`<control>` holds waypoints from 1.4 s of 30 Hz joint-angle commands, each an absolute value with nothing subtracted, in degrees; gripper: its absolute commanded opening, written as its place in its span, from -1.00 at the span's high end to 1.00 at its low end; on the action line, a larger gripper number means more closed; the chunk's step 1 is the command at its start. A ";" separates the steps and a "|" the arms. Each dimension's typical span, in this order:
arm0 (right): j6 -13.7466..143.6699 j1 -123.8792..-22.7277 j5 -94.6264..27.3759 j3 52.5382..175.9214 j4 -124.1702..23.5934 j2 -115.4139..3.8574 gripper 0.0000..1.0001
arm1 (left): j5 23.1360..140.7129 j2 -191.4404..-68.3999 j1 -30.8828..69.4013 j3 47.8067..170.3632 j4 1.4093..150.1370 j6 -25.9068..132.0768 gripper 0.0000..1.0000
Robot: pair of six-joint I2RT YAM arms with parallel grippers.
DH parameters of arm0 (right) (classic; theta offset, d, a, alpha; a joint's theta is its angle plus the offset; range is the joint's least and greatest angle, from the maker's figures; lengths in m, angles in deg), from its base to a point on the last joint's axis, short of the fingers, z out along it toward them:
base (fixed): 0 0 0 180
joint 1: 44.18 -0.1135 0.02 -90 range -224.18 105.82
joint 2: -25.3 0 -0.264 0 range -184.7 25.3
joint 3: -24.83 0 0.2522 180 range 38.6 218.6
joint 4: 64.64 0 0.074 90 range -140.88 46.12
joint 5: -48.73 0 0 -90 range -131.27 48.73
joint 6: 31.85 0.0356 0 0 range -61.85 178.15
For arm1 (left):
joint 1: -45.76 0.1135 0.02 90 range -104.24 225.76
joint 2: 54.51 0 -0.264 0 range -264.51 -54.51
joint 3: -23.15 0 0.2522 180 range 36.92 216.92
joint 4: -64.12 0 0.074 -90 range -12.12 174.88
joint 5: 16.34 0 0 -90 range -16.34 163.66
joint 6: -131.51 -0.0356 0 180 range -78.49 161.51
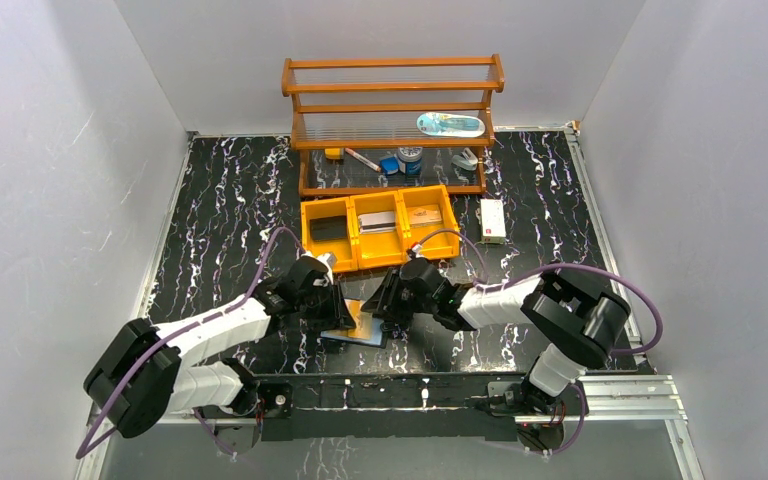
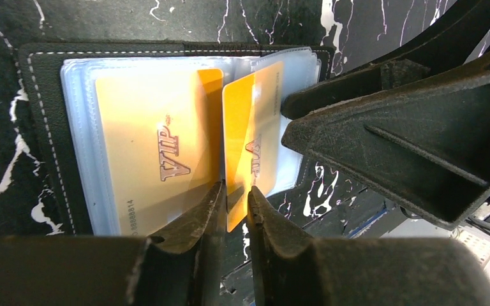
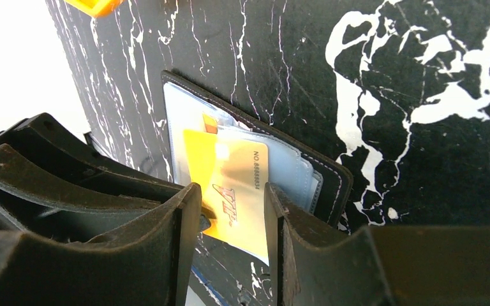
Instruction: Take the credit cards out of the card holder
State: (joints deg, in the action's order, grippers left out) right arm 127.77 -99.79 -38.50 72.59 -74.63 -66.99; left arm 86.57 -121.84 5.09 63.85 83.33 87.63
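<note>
The card holder (image 1: 368, 330) lies open on the table between my grippers, black outside (image 2: 44, 127) with clear pale sleeves. A gold VIP credit card (image 2: 153, 140) sits in its left sleeve. A second gold VIP card (image 2: 249, 115) sticks part way out of the right sleeve. My left gripper (image 2: 235, 194) is closed to a narrow gap with that card's lower corner between its fingers. My right gripper (image 3: 231, 188) is open and straddles the same card (image 3: 242, 185), and one of its fingers (image 2: 357, 134) presses on the holder's right panel. The holder's black edge (image 3: 328, 175) shows behind.
A yellow three-compartment bin tray (image 1: 303, 225) holding flat items stands just behind the grippers. A wooden shelf rack (image 1: 390, 110) with small objects is at the back. A white box (image 1: 492, 220) lies to the right of the tray. Grey walls enclose the table.
</note>
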 commanded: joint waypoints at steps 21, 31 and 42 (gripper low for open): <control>130.00 -99.80 -39.41 69.80 -75.23 -68.47 0.04 | 92.76 -123.67 5.18 62.09 73.72 92.03 0.70; 130.04 -99.70 -40.70 69.80 -73.78 -68.04 0.04 | 86.78 -120.32 5.15 64.09 81.80 89.37 0.92; 129.82 -99.61 -40.10 69.27 -75.24 -67.40 0.00 | 83.57 -117.75 5.20 65.89 88.18 86.28 1.00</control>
